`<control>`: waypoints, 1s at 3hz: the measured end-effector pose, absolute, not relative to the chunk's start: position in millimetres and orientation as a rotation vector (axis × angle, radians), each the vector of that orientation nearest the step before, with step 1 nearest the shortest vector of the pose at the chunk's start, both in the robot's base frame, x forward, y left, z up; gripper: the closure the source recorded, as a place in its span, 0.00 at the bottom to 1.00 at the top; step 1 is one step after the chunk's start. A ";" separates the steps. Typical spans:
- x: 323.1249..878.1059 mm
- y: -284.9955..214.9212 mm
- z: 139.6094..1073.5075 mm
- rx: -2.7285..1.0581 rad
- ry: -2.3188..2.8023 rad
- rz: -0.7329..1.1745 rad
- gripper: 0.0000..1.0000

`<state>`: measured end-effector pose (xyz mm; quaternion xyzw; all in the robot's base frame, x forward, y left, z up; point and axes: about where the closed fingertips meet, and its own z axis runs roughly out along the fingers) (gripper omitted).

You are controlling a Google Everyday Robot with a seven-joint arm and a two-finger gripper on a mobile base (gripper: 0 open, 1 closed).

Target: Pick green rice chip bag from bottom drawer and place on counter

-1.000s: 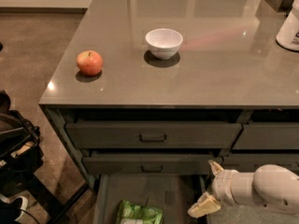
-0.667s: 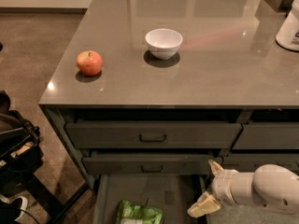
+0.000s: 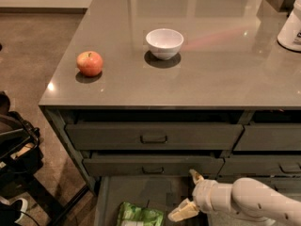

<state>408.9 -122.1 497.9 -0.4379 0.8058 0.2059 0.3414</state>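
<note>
The bottom drawer [image 3: 136,189] is shown pulled out, so that the green rice chip bag [image 3: 138,215], lying on its floor toward the drawer's front, can be reached from above. The gripper [image 3: 188,195] is held over the drawer's right part, just beside the bag and not touching it. Its two fingers [image 3: 181,213] are spread wide with nothing between them, which is judged to be a readying for closing on the bag. The bag is not yet grasped, and the lift to the counter [image 3: 211,79], above the drawer, is not yet done. One bag is counted in the drawer. Two shut drawers [image 3: 154,136] with handles are seen directly above the drawer. On the counter over them, one apple [image 3: 90,63], one white bowl [image 3: 164,42] and one white container [image 3: 291,27], partly cut off, are set.
</note>
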 end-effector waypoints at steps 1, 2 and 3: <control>425.3 -79.0 453.3 -1.184 2.011 0.677 0.00; 415.4 -61.9 422.1 -1.142 2.021 0.773 0.00; 414.7 -61.7 421.9 -1.142 2.021 0.774 0.00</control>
